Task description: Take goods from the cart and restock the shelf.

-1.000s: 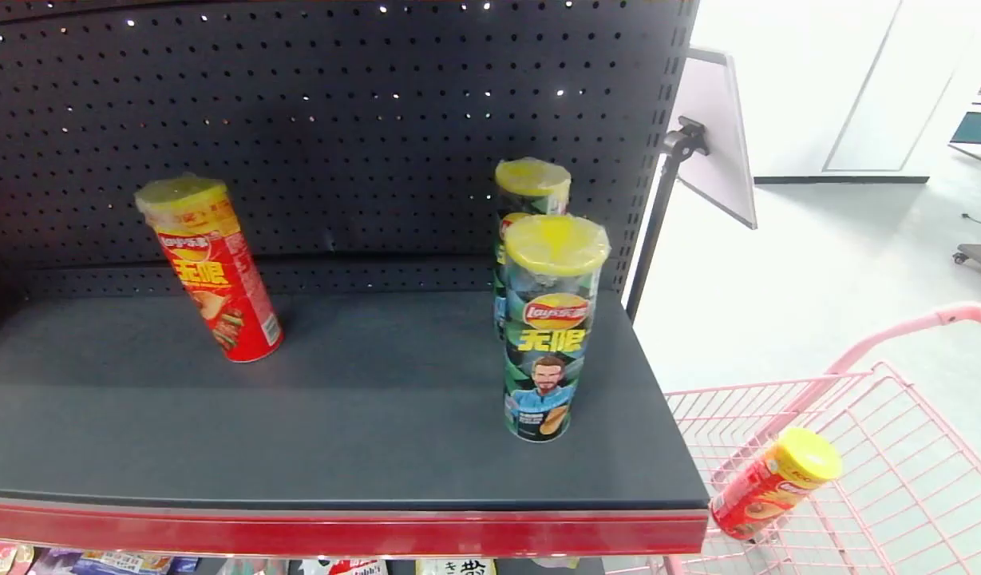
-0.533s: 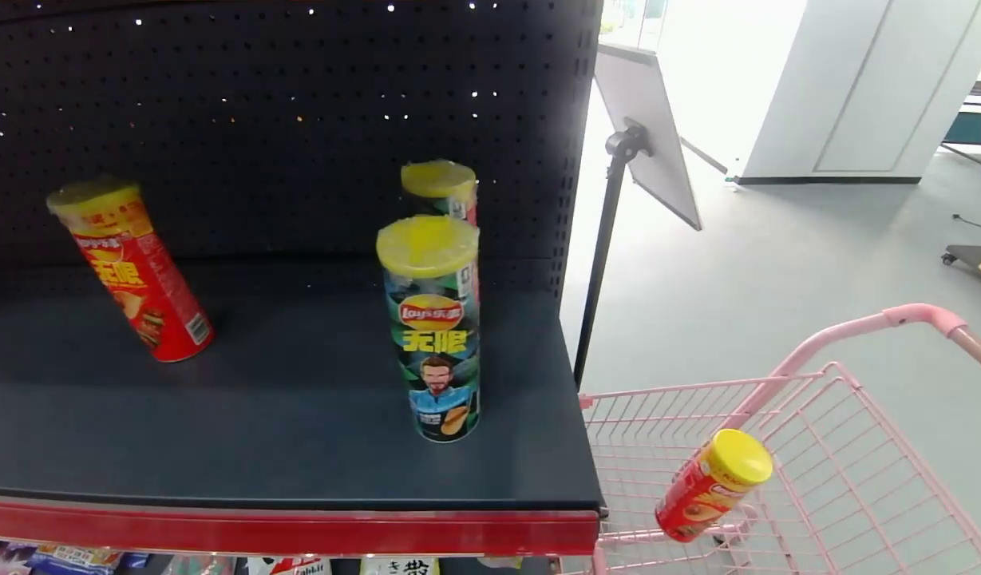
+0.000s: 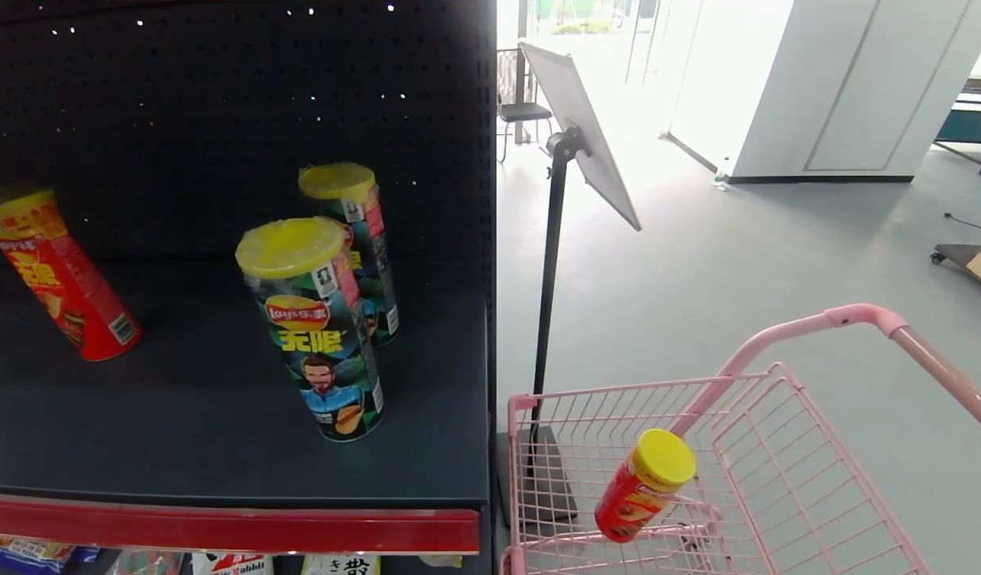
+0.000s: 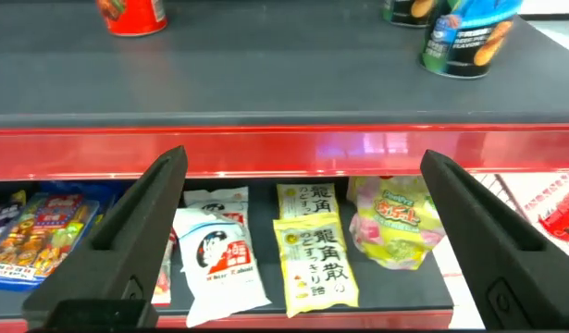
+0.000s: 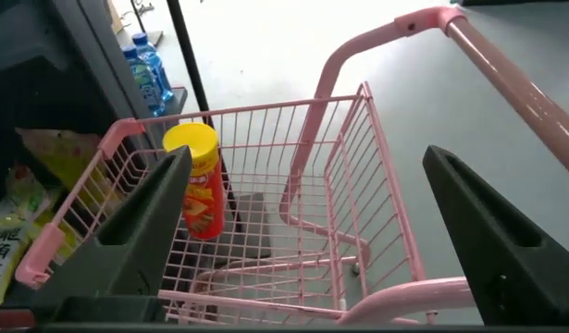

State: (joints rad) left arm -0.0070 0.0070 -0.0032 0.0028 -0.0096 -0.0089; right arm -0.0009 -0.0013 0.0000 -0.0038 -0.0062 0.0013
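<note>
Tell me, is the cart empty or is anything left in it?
Not empty: one red can with a yellow top sits inside the pink cart; I see nothing else in it.

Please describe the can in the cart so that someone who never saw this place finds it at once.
Right of the dark shelf stands a pink wire cart. Inside it is one chip can, red with a yellow lid. The other red can and two green cans stand on the shelf.

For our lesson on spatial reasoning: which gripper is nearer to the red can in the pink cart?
Right. The right gripper hangs open above the cart, the red can ahead of it; the left gripper faces the shelf edge, the cart off to one side.
</note>
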